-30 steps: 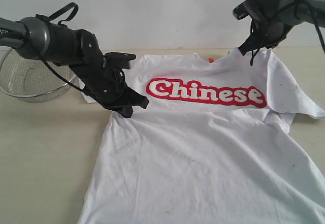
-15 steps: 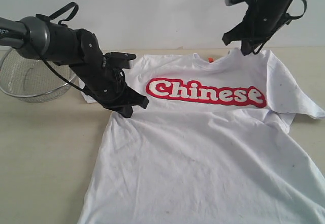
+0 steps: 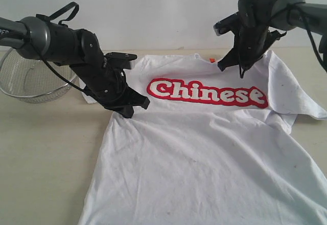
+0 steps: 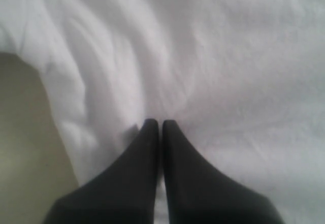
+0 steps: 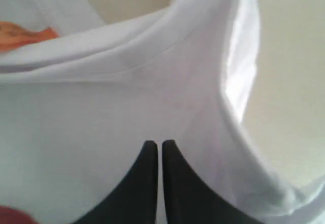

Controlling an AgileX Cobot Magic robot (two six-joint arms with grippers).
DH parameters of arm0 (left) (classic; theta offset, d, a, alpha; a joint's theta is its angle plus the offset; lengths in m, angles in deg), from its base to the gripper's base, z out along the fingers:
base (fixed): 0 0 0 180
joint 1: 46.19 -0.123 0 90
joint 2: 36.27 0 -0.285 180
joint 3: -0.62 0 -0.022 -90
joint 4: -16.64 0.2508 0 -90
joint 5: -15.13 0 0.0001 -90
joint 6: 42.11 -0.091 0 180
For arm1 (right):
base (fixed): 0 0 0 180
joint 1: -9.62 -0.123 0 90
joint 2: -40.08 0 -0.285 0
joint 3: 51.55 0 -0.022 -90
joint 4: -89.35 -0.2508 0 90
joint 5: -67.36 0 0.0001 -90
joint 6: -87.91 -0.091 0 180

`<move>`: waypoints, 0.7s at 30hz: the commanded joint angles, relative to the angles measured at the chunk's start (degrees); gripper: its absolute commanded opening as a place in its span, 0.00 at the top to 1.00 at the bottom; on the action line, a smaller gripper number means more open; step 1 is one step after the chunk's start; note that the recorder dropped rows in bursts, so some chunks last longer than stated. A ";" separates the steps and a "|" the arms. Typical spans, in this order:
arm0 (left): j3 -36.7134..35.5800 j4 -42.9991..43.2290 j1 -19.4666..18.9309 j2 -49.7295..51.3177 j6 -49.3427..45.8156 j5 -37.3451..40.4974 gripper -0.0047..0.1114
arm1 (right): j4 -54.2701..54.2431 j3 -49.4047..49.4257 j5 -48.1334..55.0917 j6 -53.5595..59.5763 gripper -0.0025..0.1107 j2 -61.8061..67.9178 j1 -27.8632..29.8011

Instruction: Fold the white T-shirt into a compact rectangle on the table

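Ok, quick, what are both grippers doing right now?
Left gripper: closed, pinching the white cotton short-sleeved T-shirt.
Right gripper: closed, holding nothing, above the same shirt.

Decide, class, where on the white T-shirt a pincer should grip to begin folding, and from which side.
Probably the shoulder of the white T-shirt beside the collar, from above: the shirt lies flat, face up on the table, and there the cloth rises into a ridge.

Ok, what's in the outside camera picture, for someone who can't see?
A white T-shirt with red "Chinese" lettering lies spread on a beige table. The left hand, shut, is by one sleeve; the right hand, shut, is near the collar.
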 commanded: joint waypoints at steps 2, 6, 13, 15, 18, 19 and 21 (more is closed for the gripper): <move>-0.55 1.55 -0.36 1.68 -0.19 3.35 0.92 | 15.07 -0.98 -1.52 -10.23 0.98 1.90 0.10; -0.55 1.16 -0.36 1.68 -0.19 3.47 0.92 | 26.44 -2.96 -2.86 -19.67 0.98 2.61 0.45; -0.55 0.54 -0.36 1.68 -0.83 4.25 0.92 | 27.22 -4.82 -4.62 -22.69 0.98 2.95 3.17; -0.55 0.54 -0.36 1.68 -0.83 4.25 0.92 | 27.09 -4.82 -2.67 -22.69 0.98 2.71 3.56; -0.55 0.54 -0.36 1.68 -1.87 4.14 0.92 | 25.46 -4.82 0.52 -22.55 0.98 0.91 3.56; -0.55 0.54 -0.36 1.68 -1.98 4.14 0.92 | 22.76 -4.82 0.82 -21.56 0.98 -0.54 3.56; -0.55 0.54 -0.36 1.68 -2.08 3.81 0.92 | 18.05 -4.82 0.93 -17.11 0.98 -3.12 3.56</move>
